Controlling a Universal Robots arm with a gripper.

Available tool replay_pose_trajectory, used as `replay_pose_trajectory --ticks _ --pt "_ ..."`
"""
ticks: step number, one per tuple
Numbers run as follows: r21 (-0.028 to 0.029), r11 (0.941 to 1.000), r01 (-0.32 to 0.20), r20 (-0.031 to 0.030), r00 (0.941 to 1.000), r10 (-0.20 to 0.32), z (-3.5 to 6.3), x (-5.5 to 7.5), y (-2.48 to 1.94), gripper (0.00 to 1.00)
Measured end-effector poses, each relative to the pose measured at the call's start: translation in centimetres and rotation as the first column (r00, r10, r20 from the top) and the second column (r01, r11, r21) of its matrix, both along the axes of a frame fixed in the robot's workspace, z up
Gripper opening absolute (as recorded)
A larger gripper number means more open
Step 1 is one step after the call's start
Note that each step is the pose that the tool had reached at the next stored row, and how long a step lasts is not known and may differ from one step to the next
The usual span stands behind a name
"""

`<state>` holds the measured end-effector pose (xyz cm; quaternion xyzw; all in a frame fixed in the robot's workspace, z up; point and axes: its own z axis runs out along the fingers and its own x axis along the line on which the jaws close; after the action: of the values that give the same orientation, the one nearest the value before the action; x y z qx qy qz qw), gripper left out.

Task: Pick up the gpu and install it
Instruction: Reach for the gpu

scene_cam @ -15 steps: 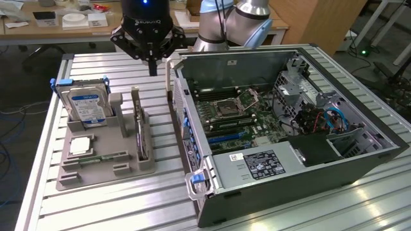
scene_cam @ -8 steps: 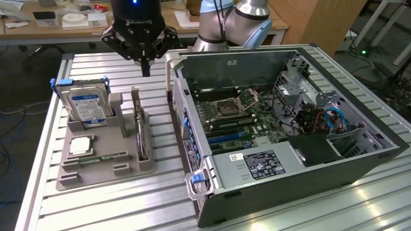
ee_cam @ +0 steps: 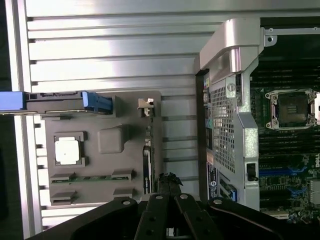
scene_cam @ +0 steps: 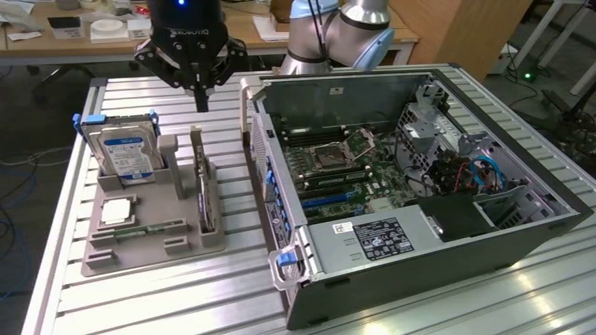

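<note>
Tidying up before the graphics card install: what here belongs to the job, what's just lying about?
Job: thin black expansion card with pale bracket; open dark computer case; shut black pincer.
Lying about: boxy silver hard drive; narrow green memory stick; square silver processor.

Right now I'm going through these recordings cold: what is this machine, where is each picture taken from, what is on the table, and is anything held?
It is a single robot arm ending in a black gripper. One picture comes from a camera standing off the arm; the other from a camera on its wrist, looking down past the gripper. On the slatted metal table sit a grey holder tray and an open computer case, motherboard showing. The tray carries a hard drive, a square processor chip, a memory stick and the gpu, a thin card standing on edge. The gripper is shut, holds nothing, and hangs above the tray, nearest the gpu.
</note>
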<state>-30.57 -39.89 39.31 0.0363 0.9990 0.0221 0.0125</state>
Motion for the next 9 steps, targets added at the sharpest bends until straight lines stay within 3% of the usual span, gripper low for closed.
replay_pose_trajectory --ticks 9 --pt "0.0 1.0 0.0 0.0 1.0 0.0 -0.01 -1.5 0.0 0.11"
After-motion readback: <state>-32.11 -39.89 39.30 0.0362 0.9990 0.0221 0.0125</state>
